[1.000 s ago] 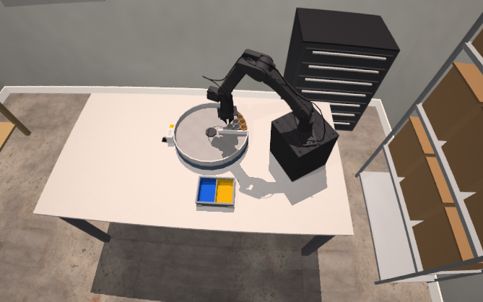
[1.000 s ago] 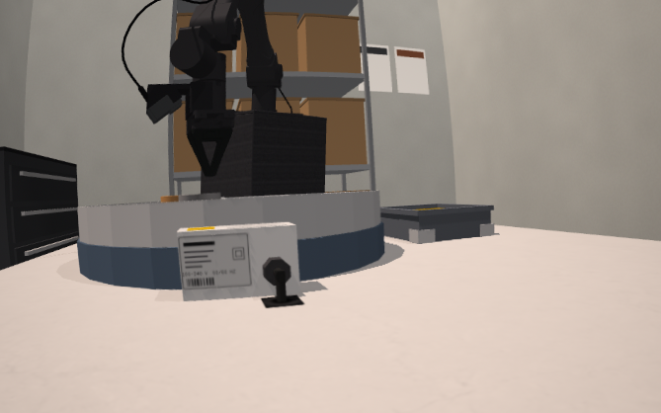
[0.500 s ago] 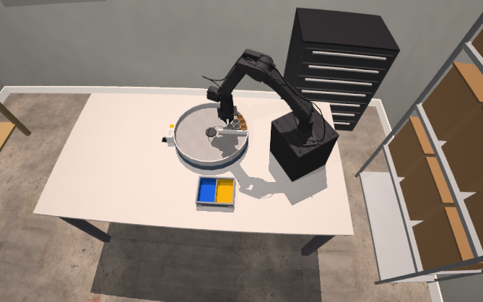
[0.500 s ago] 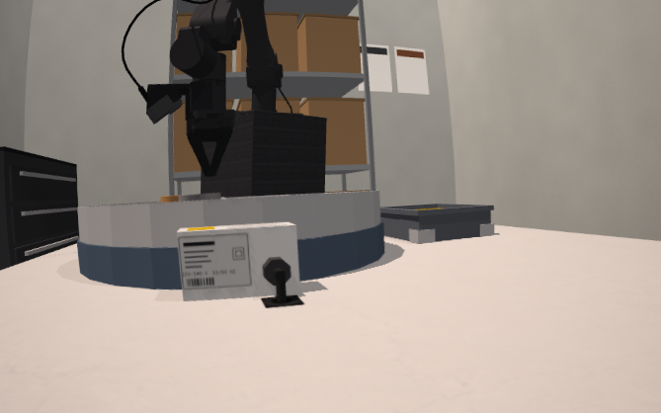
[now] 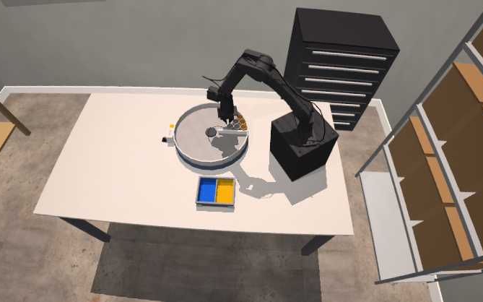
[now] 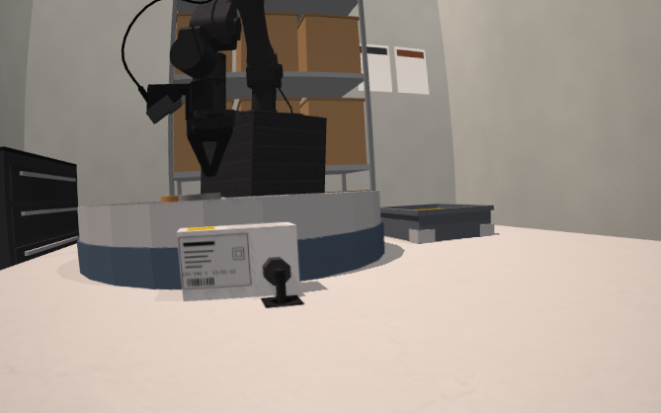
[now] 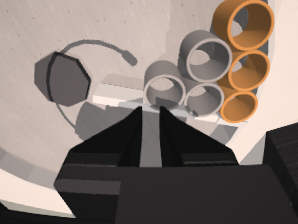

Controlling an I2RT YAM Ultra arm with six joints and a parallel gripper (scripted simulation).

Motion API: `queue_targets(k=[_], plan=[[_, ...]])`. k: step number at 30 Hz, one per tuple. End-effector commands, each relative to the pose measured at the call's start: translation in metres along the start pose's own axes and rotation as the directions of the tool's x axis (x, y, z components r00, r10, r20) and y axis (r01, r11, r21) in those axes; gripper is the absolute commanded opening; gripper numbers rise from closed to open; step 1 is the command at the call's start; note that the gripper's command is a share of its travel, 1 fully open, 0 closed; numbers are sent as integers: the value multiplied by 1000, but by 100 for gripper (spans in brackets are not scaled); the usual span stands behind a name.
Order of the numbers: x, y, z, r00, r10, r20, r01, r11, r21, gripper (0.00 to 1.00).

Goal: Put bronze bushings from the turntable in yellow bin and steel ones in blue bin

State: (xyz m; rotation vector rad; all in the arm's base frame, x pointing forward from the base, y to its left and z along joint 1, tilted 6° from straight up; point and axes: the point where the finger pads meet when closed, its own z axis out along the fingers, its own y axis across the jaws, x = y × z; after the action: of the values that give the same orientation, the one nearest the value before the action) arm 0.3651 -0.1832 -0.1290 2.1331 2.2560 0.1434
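The round turntable point(image 5: 191, 156) point(image 6: 266, 215) point(image 7: 20, 65) carries three bronze and three steel bushings standing close together beside a white divider. The bronze ones, large point(image 5: 240, 117) point(image 7: 220, 21), middle point(image 5: 242, 121) point(image 7: 256, 70) and small point(image 5: 243, 127) point(image 7: 244, 106), line the outer wall. A large steel bushing point(image 7: 185, 47) and two smaller steel ones point(image 7: 162, 67) point(image 7: 206, 101) stand inward of them. My gripper point(image 5: 229, 121) point(image 6: 210, 173) point(image 7: 150, 113) is above the turntable by the innermost steel bushing, fingers narrowly apart with nothing between them. The blue bin point(image 5: 207, 190) and yellow bin point(image 5: 224, 191) look empty.
The white divider point(image 5: 232, 132) point(image 7: 117, 95) runs from near the dark centre knob point(image 5: 211, 131) point(image 7: 62, 80) to the turntable's wall. A white box point(image 5: 170, 131) point(image 6: 237, 261) stands against the turntable's far side from the arm's black base point(image 5: 295, 149). A drawer cabinet point(image 5: 340, 67) stands behind.
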Motion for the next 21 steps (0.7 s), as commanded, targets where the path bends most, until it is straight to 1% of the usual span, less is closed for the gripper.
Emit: queue_targets(k=[1, 3, 5, 21], plan=[[-5, 9, -3, 1000, 0, 19, 0, 1000, -8, 14], [-6, 11, -4, 1000, -1, 24, 1, 1000, -15, 14], [-3, 6, -2, 1000, 0, 16, 0, 1000, -3, 14], [-3, 5, -2, 1000, 0, 16, 0, 1000, -2, 14]])
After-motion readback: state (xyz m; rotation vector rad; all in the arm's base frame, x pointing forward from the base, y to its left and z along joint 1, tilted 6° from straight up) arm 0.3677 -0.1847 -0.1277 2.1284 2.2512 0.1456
